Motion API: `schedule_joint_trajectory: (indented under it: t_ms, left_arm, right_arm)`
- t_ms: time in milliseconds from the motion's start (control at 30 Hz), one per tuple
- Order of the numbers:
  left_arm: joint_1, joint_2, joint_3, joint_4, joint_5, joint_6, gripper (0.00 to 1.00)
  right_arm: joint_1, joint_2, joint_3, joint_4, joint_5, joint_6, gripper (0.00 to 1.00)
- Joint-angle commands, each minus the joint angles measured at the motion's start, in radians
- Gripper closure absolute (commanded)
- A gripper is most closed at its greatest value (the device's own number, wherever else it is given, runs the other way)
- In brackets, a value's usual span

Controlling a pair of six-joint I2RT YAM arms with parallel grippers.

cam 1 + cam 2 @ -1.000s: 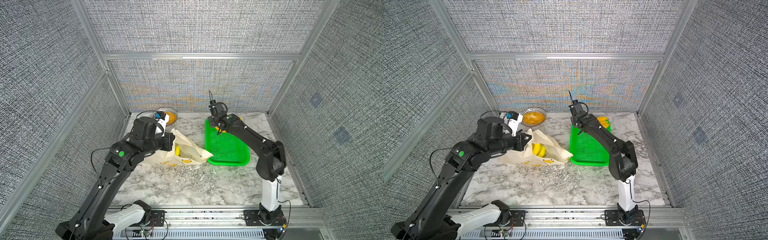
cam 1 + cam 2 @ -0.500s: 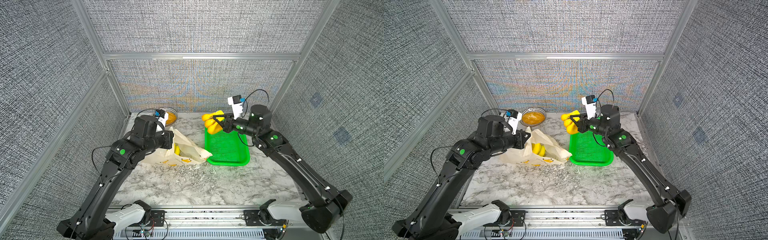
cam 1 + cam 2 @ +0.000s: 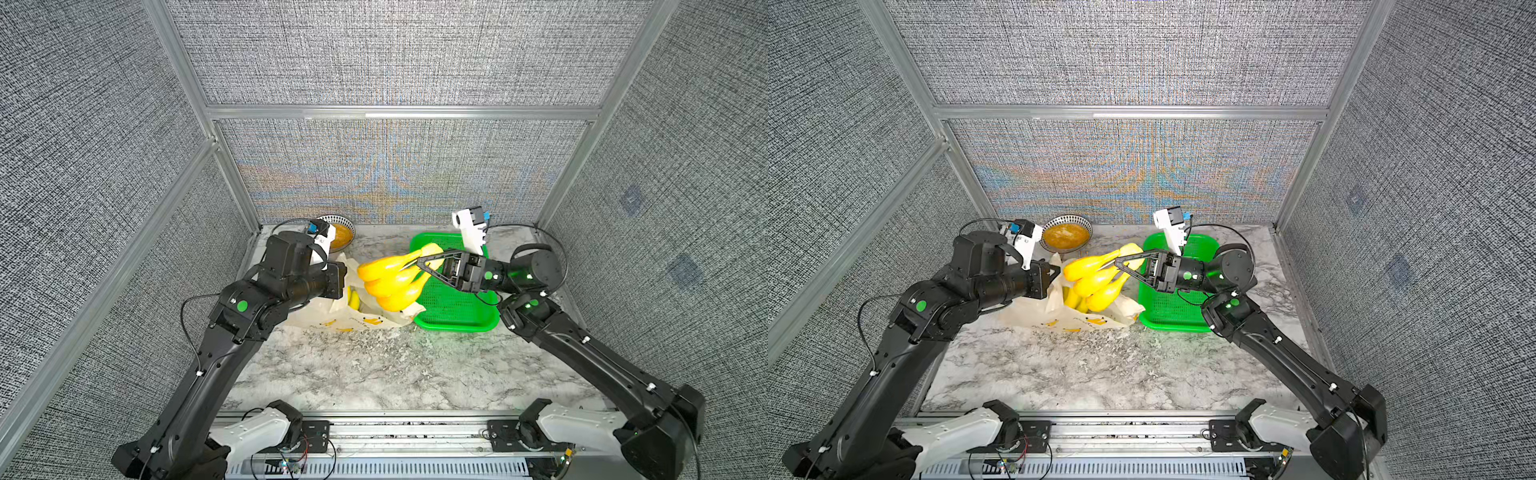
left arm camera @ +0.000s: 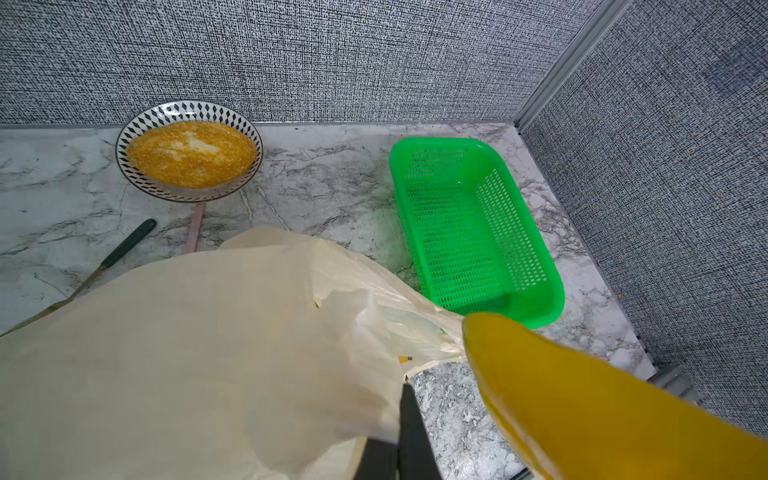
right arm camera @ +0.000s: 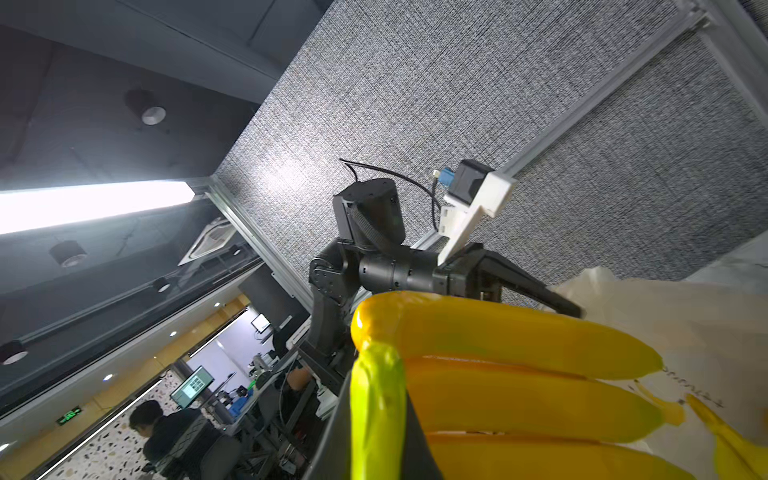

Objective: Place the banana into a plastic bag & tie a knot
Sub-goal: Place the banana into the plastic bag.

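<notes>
The right gripper (image 3: pixel 417 262) is pressed together on the greenish stem of the banana bunch (image 3: pixel 390 286). It carries the bunch in the air with the fruit tips pointing left, toward the bag. Holding the stem seems sensible, since it leaves the fat yellow fingers free to go in first and keeps the pincer clear of the thin film. Facing it from the left, the left gripper (image 5: pixel 575 309) is pinched shut on the upper edge of the plastic bag (image 3: pixel 316 316). It holds that lip up off the marble table (image 3: pixel 374 365), so the mouth gapes toward the oncoming fruit. The bunch hangs just above and partly over that opening, not yet inside. Something yellow shows within the mouth: bananas already in the bag. The rest of the cream bag sags flat on the table, near the left side, its printed bananas facing up. Just to its right sits the green basket (image 3: pixel 457 328), empty in the left wrist view. At the back of the table, a patterned bowl (image 4: pixel 187 109) of orange grains stands well clear of the work. No knot has been made; the loading step comes first.
</notes>
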Motion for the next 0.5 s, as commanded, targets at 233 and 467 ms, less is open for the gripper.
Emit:
schedule_joint_trajectory:
  t_ms: [233, 467]
  left_arm:
    - [0.000, -0.057, -0.017, 0.006, 0.015, 0.015, 1.00]
    - [0.001, -0.084, -0.036, 0.018, 0.054, 0.016, 1.00]
  right_arm:
    - [0.016, 0.121, -0.083, 0.263, -0.016, 0.149, 1.00]
    - [-0.004, 0.267, -0.073, 0.304, -0.037, 0.154, 1.00]
